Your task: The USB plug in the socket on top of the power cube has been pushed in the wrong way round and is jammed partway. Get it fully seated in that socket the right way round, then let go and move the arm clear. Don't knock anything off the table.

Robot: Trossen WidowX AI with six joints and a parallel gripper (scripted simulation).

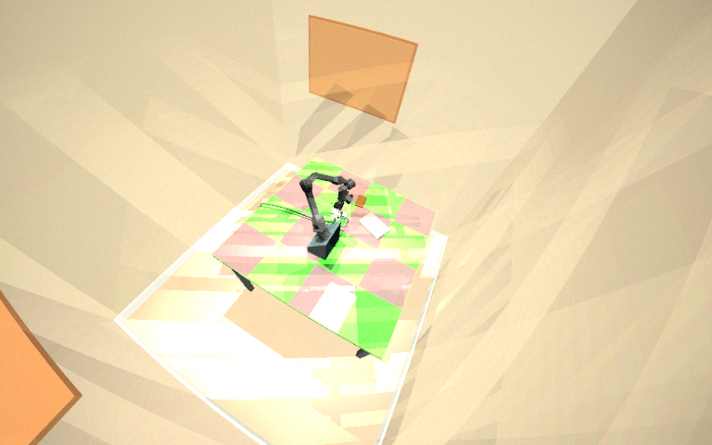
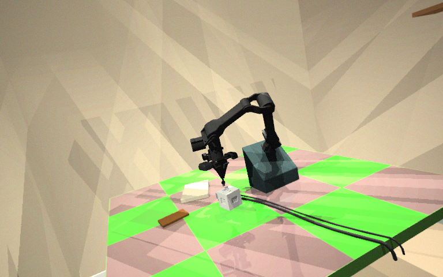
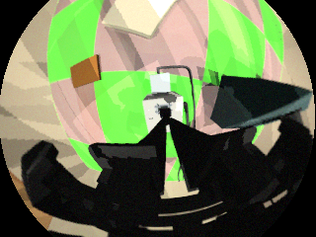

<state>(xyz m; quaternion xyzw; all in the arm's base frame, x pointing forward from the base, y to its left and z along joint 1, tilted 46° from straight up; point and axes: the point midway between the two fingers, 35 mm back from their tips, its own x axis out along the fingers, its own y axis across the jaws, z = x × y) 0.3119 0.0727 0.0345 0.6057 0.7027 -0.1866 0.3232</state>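
gripper all but closed on a small dark piece, probably the usb plug, at the top of the white power cube, depth in the socket impossible to tell. best handling, by judgement: a firm pinch, a straight lift until free, a half turn if still reversed, then a square, gentle push, with no sideways load on the cube. beneath, a glossy green-and-pink checked table; around, tan walls under slanting bands of shadow.
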